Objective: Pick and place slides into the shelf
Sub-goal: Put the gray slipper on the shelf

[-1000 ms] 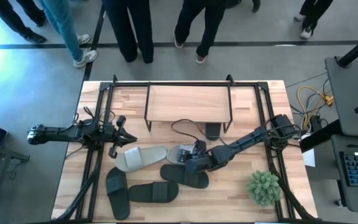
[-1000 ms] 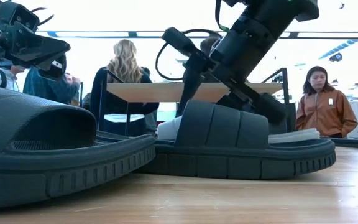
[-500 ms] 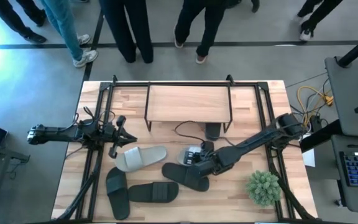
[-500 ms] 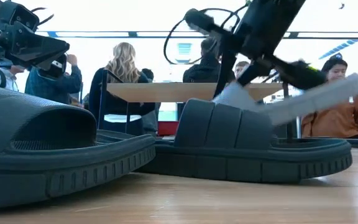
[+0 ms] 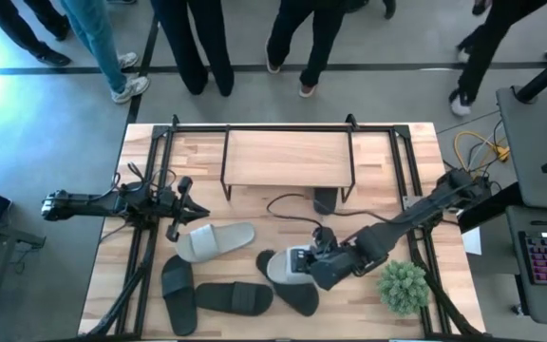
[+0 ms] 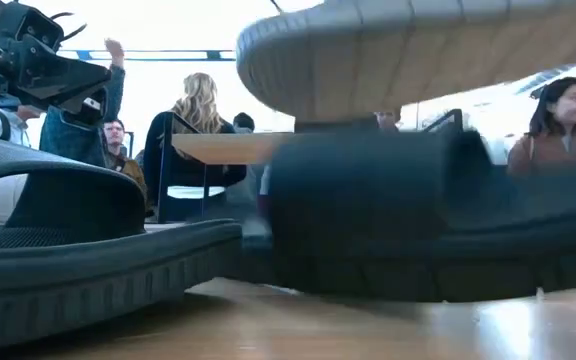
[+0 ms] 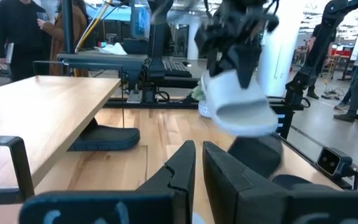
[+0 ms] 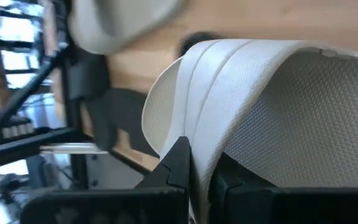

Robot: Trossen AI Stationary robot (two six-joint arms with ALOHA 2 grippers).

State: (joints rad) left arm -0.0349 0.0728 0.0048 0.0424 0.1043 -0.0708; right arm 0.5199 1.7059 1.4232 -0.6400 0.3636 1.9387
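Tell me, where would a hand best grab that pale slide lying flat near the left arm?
Probably by its broad strap. The pale slide lies sole-down, strap arching up near its left end, so a hand coming straight down could pinch the strap across its width. The left hand, fingers shut, hangs just beside it. The right hand holds the other pale slide by its strap.
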